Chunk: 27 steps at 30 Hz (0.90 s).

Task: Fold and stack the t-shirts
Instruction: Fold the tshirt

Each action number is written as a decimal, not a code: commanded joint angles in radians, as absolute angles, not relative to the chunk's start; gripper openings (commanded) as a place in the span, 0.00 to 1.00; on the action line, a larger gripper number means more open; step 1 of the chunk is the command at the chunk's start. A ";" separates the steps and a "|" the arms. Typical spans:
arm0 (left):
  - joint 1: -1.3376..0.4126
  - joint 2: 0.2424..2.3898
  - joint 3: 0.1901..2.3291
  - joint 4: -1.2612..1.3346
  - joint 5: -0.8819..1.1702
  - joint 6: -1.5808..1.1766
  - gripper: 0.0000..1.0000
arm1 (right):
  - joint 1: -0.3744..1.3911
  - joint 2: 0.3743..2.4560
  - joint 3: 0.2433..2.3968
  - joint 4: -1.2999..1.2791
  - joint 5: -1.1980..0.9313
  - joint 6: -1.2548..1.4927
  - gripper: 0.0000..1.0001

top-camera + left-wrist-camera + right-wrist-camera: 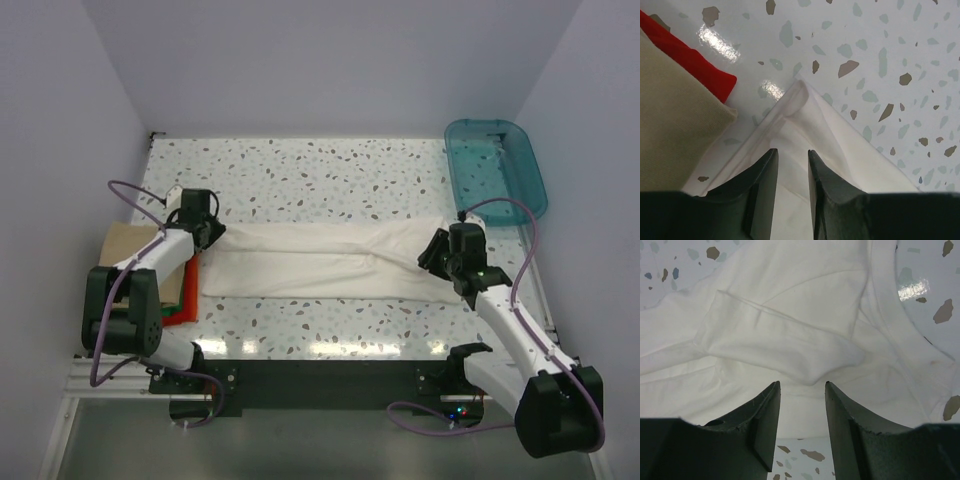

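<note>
Lying stretched flat across mid-table as a long folded band, the white t-shirt (320,258) has the left gripper (207,237) and right gripper (437,252) at opposite ends, jaws parted and empty, apparently released for the next fold, beside the folded stack (150,270).

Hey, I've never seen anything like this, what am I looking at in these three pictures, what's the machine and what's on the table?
These are two robot arms bolted to a speckled table, each ending in a two-finger gripper. The overhead picture looks down from behind them; the other two come from cameras on each wrist, with the dark fingers at the bottom. A long white t-shirt lies stretched across the table. The left gripper is over one end, the right gripper over the other; both have their jaws apart and hold nothing. Beside the left arm sits a stack of folded shirts, tan over red. A teal bin stands at the far right.
</note>
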<state>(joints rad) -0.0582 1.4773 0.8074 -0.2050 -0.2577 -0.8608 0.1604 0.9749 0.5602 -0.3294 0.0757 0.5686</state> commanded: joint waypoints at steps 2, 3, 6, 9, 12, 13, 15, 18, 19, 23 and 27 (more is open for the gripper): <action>-0.087 1.516 0.867 -0.230 -0.299 -0.903 0.34 | 0.155 0.924 0.561 -0.305 0.078 0.551 0.45; -0.090 1.522 0.876 -0.239 -0.304 -0.905 0.34 | 0.155 0.920 0.564 -0.308 0.078 0.552 0.45; -0.098 1.551 0.900 -0.259 -0.321 -0.907 0.33 | 0.156 0.922 0.583 -0.330 0.080 0.538 0.45; -0.101 1.569 0.913 -0.271 -0.319 -0.914 0.32 | 0.156 0.913 0.591 -0.348 0.098 0.529 0.45; -0.106 1.580 0.914 -0.282 -0.322 -0.922 0.31 | 0.155 0.888 0.584 -0.354 0.103 0.531 0.45; -0.106 1.585 0.913 -0.281 -0.325 -0.920 0.31 | 0.155 0.885 0.578 -0.356 0.104 0.531 0.45; -0.107 1.586 0.913 -0.282 -0.325 -0.920 0.31 | 0.156 0.876 0.577 -0.360 0.109 0.531 0.45; -0.107 1.585 0.913 -0.282 -0.330 -0.920 0.31 | 0.155 0.874 0.575 -0.364 0.107 0.529 0.46; -0.107 1.585 0.910 -0.282 -0.331 -0.917 0.31 | 0.155 0.876 0.575 -0.365 0.106 0.529 0.46; -0.107 1.586 0.911 -0.282 -0.334 -0.911 0.31 | 0.155 0.874 0.574 -0.365 0.103 0.529 0.46; -0.107 1.592 0.911 -0.279 -0.333 -0.907 0.31 | 0.155 0.871 0.571 -0.364 0.103 0.531 0.46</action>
